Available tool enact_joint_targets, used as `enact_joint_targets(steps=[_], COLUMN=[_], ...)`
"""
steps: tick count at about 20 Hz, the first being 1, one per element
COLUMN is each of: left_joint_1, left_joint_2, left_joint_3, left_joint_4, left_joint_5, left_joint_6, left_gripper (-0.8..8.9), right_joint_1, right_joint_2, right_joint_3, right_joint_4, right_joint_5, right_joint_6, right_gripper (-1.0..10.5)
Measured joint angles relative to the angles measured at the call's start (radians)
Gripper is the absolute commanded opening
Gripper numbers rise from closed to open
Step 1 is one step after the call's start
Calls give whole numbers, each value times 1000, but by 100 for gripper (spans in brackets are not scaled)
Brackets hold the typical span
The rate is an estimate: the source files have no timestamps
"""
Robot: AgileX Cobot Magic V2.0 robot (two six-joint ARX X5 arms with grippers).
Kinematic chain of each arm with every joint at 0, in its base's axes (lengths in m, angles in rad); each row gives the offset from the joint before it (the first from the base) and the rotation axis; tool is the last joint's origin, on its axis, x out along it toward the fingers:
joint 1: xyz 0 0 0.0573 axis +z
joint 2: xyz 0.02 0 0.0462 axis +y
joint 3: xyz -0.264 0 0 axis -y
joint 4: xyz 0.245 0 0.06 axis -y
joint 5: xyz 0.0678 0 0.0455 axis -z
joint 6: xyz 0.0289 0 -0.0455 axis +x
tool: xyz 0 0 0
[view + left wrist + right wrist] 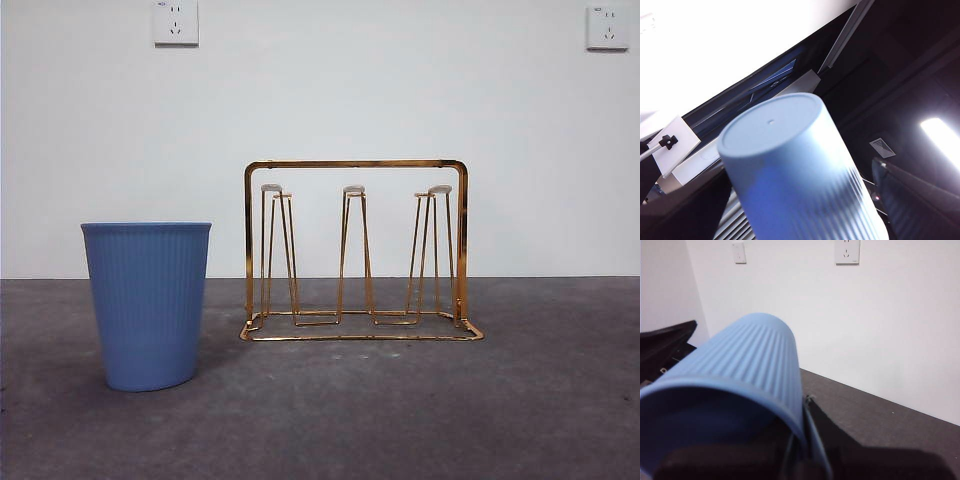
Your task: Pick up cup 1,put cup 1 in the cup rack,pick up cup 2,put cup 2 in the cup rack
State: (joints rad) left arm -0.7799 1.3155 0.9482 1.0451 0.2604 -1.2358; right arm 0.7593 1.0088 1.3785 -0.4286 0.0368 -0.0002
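The gold wire cup rack [355, 250] stands mid-table with its white-tipped pegs bare. A ribbed blue cup [148, 303] stands upright on the table to the left of the rack, and no arm shows in the front view. In the left wrist view a ribbed blue cup [790, 170] fills the picture, its flat base pointing away towards the ceiling; my right gripper holds it aloft. In the right wrist view the same blue cup [740, 385] lies on its side in my right gripper [800, 455], with its rim towards the camera.
The table is dark grey [450, 410]. A white wall with two sockets [175, 22] stands behind it. The left wrist view looks up at a dark ceiling with a lamp [940, 135].
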Motion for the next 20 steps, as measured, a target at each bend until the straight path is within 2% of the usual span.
enact_joint_targets(steps=[4,8,13,14,16,17,20], left_joint_1=[0,0,1,1,1,1,1], left_joint_2=[0,1,1,1,1,1,1], left_joint_3=[0,0,0,0,0,0,0], left_joint_4=[-4,-26,-23,-27,-34,-42,-63], left_joint_5=[1,13,24,31,39,39,39], left_joint_6=[0,-6,-29,-29,-24,-20,-11], left_gripper=[461,278,276,243,43,-14,-8], right_joint_1=[0,0,0,0,0,0,0], right_joint_2=[-1,-3,-5,-6,-8,-8,-6], right_joint_3=[0,2,2,2,3,3,3], right_joint_4=[-16,-43,-58,-66,-84,-96,-105], right_joint_5=[0,0,-6,-6,-3,0,1], right_joint_6=[0,-12,-23,-23,-23,-24,-24], right_gripper=[-15,-15,-12,-11,9,10,38])
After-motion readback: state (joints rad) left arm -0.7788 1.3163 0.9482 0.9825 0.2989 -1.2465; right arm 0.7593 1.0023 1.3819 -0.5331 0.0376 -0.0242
